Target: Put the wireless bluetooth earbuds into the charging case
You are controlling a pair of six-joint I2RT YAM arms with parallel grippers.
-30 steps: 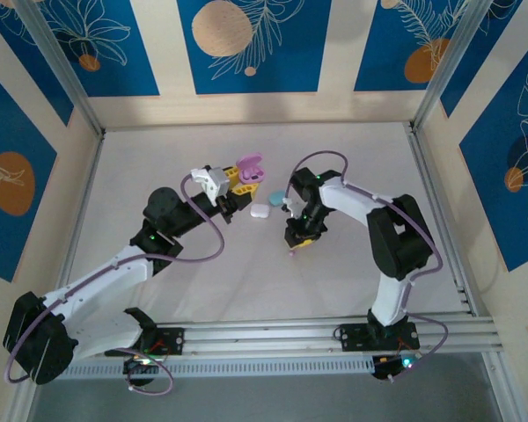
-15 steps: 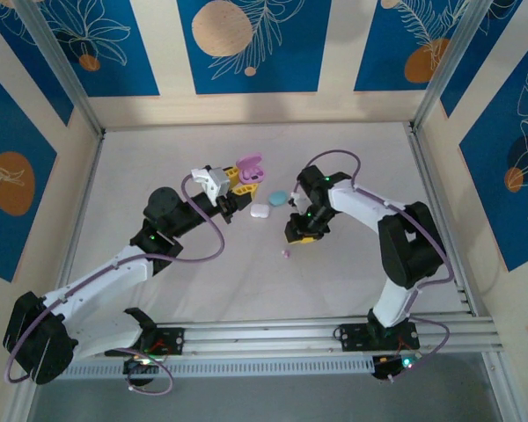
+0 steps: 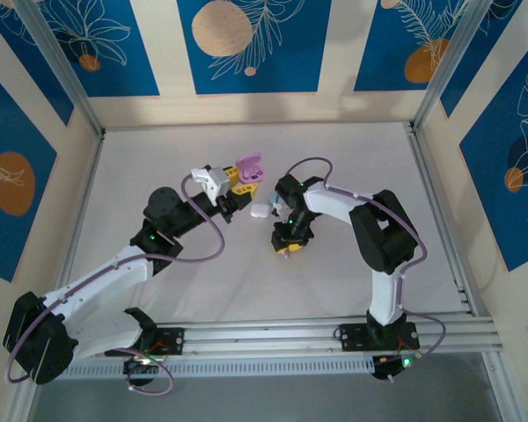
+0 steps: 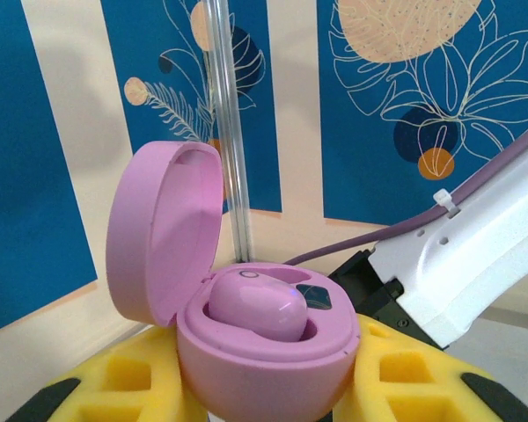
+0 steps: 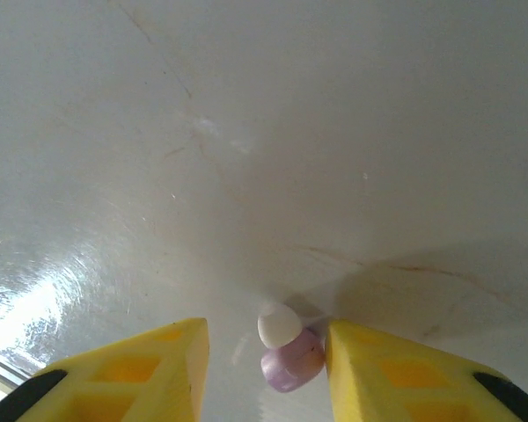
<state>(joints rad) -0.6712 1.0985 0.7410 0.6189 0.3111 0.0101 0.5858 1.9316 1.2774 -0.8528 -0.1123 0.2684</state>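
My left gripper (image 4: 264,400) is shut on an open pink charging case (image 4: 264,356), lid (image 4: 163,229) tipped back to the left, held above the table. One pink earbud (image 4: 255,306) sits in the case. From the top, the case (image 3: 249,167) shows at the left gripper's (image 3: 238,181) tip. My right gripper (image 5: 266,352) is open and low over the table, its yellow fingers (image 5: 141,374) either side of a second, lilac-pink earbud (image 5: 292,360) with a white tip. That earbud lies on the table against the right-hand finger (image 5: 396,369), with a gap to the left one. The right gripper (image 3: 286,244) points down near the table's middle.
A shut white case (image 3: 260,211) lies on the table between the two grippers, with a light blue case (image 3: 275,200) just behind it, partly behind the right arm. The white tabletop (image 3: 202,281) is bare toward the near rail and both sides.
The right gripper lifted off to the upper right, leaving the lilac earbud bare on the table, then came back left and down around it. The left gripper and case have not moved.
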